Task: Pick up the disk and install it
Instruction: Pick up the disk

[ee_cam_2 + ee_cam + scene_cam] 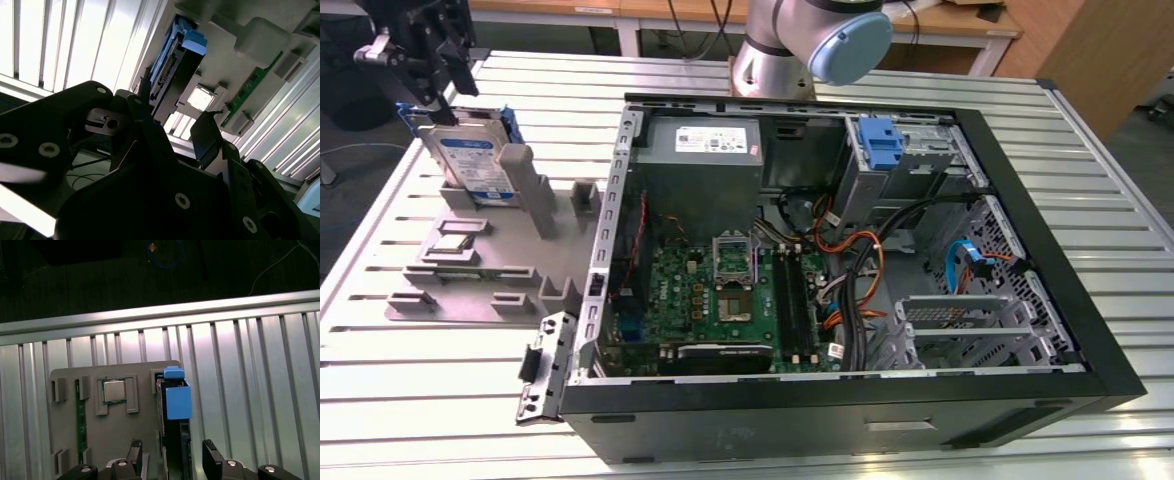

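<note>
end effector (pixel 172 451) released, astride the upright disk (pixel 177 400) — grey holder (pixel 100 440) cradles it.

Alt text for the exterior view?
A black pincer hangs over the disk, which stands upright in a grey holder on a slatted metal table. On the exterior view's right lies an open computer case, motherboard exposed.

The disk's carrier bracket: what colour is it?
Blue; the disk's bracket shows best in the first wrist view.
</note>
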`<state>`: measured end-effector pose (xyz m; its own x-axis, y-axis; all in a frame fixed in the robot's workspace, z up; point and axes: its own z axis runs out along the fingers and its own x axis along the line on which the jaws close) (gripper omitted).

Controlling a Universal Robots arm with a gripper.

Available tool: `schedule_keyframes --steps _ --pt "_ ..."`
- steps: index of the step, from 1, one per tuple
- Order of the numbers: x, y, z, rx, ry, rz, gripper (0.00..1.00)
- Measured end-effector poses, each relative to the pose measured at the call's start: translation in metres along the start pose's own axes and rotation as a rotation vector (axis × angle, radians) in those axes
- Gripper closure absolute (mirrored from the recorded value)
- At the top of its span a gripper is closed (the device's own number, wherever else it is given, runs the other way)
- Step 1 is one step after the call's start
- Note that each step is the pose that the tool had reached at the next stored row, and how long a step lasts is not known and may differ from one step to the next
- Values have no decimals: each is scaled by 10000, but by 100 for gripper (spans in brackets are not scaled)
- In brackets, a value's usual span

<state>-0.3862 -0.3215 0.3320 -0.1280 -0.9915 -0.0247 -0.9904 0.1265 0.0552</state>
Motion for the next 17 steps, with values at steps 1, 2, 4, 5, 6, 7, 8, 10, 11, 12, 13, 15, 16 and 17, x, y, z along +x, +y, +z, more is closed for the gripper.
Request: schedule_keyframes --steps 1,2,4,5,6,7,8,10,11,12,13,15,16,17 --pt "0 0 6 0 3 -54 41" --pt "-1 -1 13 1 7 -115 41" --pt "-4 2 27 6 11 -215 41" --pt "-7 3 32 7 14 -260 41" --pt "-9 4 36 8 16 -302 41" --pt "-9 4 36 7 19 -330 41" --pt "-9 4 36 6 19 -333 41" --pt "-9 5 36 7 19 -335 41" --pt "-9 5 37 8 18 -336 41" --pt "-10 5 37 7 20 -354 41" --pt "-9 4 39 7 23 -415 41" --pt "-9 4 45 6 33 -628 41" --pt "-9 4 47 3 40 -739 41" --pt "-10 4 51 3 44 -834 41"
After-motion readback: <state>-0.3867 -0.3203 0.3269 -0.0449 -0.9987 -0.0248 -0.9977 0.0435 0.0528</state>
